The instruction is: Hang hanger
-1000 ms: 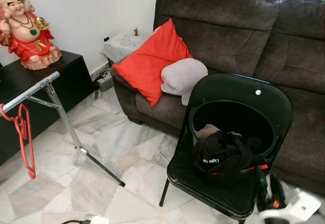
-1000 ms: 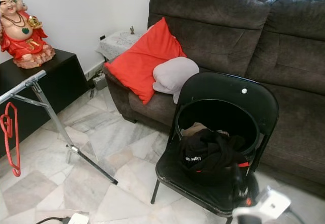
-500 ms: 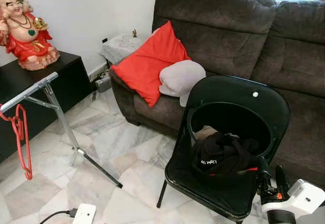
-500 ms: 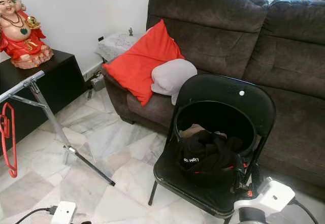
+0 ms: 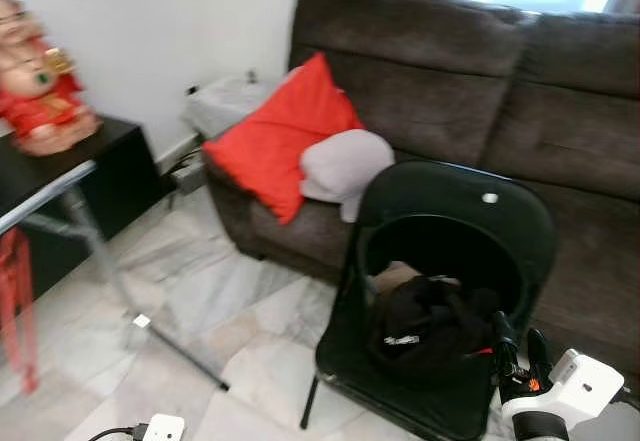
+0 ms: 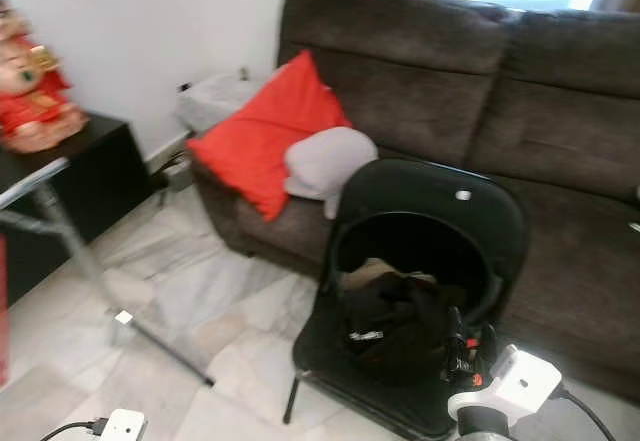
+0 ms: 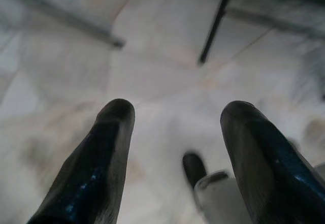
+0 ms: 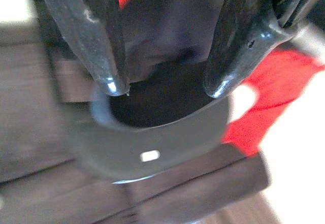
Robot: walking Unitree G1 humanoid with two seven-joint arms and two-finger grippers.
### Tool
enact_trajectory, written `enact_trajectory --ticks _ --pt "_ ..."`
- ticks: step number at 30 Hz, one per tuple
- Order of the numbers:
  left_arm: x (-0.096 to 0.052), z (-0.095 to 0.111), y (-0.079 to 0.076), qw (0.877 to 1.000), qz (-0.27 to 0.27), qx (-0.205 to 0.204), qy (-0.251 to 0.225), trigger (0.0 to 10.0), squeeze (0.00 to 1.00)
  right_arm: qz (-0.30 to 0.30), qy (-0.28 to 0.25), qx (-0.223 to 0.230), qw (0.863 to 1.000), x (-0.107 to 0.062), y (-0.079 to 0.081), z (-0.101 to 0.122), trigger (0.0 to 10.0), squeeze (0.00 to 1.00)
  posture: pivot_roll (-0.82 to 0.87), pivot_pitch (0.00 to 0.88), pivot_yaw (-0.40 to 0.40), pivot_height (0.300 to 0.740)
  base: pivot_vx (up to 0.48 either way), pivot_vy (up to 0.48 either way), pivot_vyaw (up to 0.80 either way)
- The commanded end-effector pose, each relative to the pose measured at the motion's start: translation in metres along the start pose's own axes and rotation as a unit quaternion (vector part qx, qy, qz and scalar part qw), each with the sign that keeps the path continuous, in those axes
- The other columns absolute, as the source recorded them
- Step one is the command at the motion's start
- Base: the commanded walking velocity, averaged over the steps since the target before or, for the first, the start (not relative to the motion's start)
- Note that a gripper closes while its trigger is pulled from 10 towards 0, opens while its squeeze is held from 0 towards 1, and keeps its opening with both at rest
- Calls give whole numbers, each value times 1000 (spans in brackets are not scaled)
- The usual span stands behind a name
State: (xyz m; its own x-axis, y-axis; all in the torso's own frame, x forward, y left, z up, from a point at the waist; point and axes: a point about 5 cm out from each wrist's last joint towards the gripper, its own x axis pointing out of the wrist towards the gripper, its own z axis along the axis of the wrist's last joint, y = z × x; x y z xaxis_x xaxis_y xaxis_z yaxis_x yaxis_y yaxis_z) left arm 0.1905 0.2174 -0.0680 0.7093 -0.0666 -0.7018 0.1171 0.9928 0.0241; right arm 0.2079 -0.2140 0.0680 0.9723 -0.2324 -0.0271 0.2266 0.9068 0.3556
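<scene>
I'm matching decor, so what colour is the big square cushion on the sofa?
Red; the big square cushion shows best in the left eye view.

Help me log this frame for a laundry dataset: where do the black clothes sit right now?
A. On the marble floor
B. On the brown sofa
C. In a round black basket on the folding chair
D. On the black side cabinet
C: the black clothes are piled in the round black basket on the black folding chair, just ahead of the right hand.
</scene>
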Motion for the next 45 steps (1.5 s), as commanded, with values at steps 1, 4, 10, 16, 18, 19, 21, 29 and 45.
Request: enact_trajectory --ticks 1,4,10,16,18,19,21,29,45 --pt "-3 -7 4 1000 6 0 14 10000 0 8 4 14 1000 -1 11 -3 10000 0 20 0 34 740 292 0 -675" --pt "-5 -11 4 1000 10 -3 21 10000 0 12 -2 8 1000 1 13 -1 10000 0 22 0 31 740 271 0 -223" --pt "-5 -13 5 1000 16 -4 25 10000 0 12 -2 1 1000 1 15 -1 10000 0 25 5 28 740 0 0 0" --pt "-6 -16 6 999 19 -2 34 10000 0 -21 -7 12 1000 -2 7 -1 10000 0 22 13 31 740 0 0 0" --pt "-6 -17 7 999 20 -2 35 10000 0 -36 -4 21 999 -3 3 -2 10000 0 22 13 31 740 0 0 0" --pt "-6 -17 7 999 20 -2 35 10000 0 -36 -4 21 999 -3 3 -2 10000 0 22 13 31 740 0 0 0" --pt "-7 -18 7 999 21 0 38 10000 0 -58 5 41 997 -5 -6 -9 10000 0 23 15 29 740 0 0 0" --pt "-7 -19 8 999 23 3 43 10000 0 -195 39 161 967 -10 -48 -39 10000 0 23 20 29 740 0 0 0" --pt "-8 -19 9 999 25 10 46 10000 0 -141 120 179 966 -8 -47 -83 10000 0 31 28 30 740 0 0 0"
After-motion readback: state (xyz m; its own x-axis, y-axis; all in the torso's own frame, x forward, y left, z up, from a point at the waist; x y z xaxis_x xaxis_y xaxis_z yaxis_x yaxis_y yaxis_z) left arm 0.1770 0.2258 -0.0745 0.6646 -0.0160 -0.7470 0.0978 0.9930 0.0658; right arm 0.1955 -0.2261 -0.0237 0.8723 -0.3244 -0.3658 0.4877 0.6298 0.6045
